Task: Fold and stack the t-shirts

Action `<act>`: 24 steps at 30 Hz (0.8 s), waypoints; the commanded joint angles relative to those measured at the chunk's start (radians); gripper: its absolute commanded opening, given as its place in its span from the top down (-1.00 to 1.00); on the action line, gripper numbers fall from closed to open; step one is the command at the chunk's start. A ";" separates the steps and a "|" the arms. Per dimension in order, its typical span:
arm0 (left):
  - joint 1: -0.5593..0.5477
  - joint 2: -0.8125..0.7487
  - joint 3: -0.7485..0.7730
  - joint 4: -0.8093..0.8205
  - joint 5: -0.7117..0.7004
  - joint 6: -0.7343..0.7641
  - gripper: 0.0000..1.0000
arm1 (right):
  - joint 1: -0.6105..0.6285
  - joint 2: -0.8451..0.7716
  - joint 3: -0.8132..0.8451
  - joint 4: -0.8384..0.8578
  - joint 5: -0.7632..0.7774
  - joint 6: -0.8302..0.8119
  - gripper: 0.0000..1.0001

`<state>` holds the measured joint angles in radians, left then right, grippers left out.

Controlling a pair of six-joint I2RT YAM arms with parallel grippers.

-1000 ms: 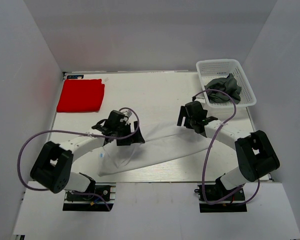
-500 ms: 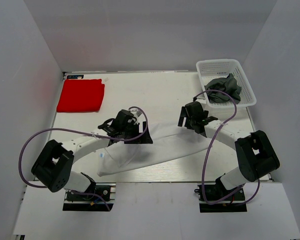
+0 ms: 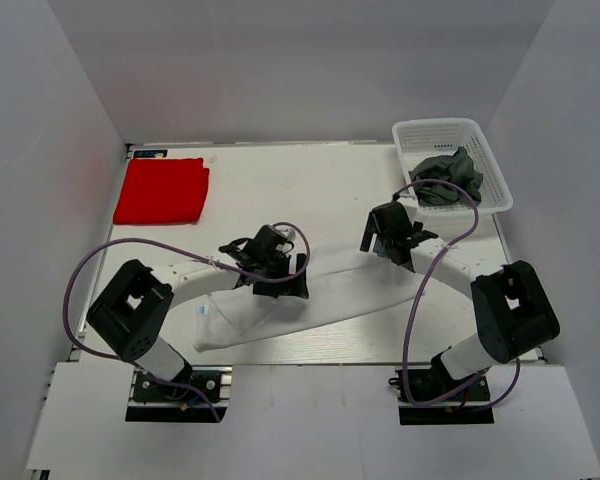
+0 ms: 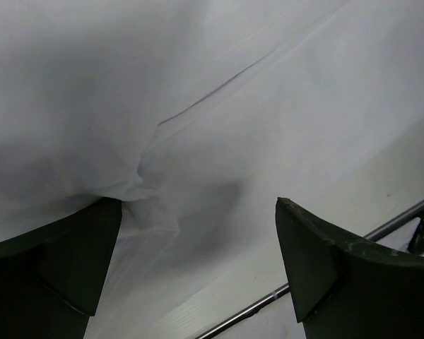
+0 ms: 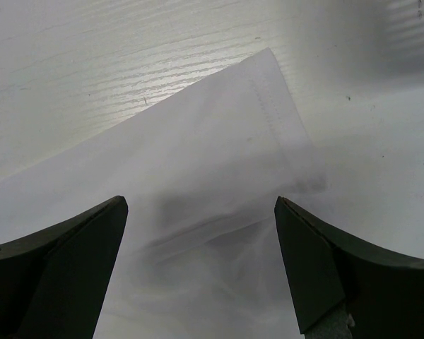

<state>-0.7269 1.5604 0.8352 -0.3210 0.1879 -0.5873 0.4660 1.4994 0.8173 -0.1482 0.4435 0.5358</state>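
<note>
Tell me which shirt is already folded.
The red shirt, a flat neat rectangle at the far left corner. The white shirt lies loose and creased nearer the front; the grey shirt is bunched in the basket.

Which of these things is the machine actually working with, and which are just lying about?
Part of the job:
plain white cloth t-shirt
folded bright red t-shirt
crumpled dark grey t-shirt

Just lying about:
white plastic lattice basket, holding the grey one

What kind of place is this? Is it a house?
Probably a robot lab booth, not a house: plain walls box in a table, with a left arm and right arm bolted on.
</note>
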 commanded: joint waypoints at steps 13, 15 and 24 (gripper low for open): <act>0.023 -0.278 0.050 -0.414 -0.619 -0.322 -0.99 | -0.004 0.045 0.065 0.104 -0.028 -0.028 -0.81; 0.047 -0.278 0.038 -0.425 -0.619 -0.361 -0.99 | -0.004 0.068 0.077 0.099 -0.040 -0.027 -0.81; 0.155 -0.217 -0.060 -0.357 -0.544 -0.456 -0.99 | -0.004 0.048 -0.024 0.174 -0.101 0.038 -0.81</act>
<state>-0.6071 1.3300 0.7956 -0.7090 -0.3576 -0.9901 0.4648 1.5902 0.8299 -0.0452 0.3557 0.5419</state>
